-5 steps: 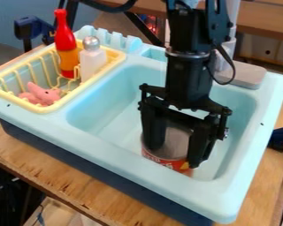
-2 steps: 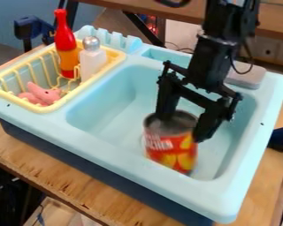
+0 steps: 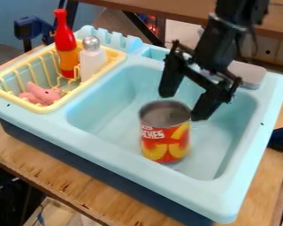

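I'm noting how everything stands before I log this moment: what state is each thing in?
Can: upright in the sink basin.
Gripper: open, fingers apart, by the can's top.
Yellow rack: upright, holding three things.
Red bottle: upright in the rack.
White shaker: upright beside the bottle, silver top on.
Pink toy: resting low in the rack.

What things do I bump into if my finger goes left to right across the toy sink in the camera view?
Pink toy → red bottle → white shaker with a silvery top → red and yellow can → grey block
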`<state>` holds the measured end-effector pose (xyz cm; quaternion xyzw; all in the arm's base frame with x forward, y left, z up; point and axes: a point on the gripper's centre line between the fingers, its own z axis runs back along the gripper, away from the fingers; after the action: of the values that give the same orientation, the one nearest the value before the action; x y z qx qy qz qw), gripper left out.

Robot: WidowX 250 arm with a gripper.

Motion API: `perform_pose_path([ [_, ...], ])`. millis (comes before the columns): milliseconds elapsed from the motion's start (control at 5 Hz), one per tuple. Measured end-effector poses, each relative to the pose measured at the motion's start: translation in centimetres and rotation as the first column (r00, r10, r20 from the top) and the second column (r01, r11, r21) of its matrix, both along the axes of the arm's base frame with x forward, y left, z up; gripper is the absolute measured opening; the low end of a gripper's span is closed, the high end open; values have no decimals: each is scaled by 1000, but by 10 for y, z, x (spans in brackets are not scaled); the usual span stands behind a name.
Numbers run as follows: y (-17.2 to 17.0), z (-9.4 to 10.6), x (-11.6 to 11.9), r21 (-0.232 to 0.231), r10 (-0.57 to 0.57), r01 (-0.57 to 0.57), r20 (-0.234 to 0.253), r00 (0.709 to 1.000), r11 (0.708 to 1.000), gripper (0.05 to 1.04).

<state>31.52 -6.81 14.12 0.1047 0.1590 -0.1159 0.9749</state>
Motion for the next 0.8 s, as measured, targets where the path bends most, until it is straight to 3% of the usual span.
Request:
perform_pose_path([
  [200,1,6,6,25,-16,15,31,999,1000,1000],
  [400,-5,17,7,26,-56,54,98,994,998,1000],
  [600,-4,29,-4,-3,-53,54,162,985,999,1000],
  [800,-6,36,-21,-73,-52,71,243,969,995,1000],
])
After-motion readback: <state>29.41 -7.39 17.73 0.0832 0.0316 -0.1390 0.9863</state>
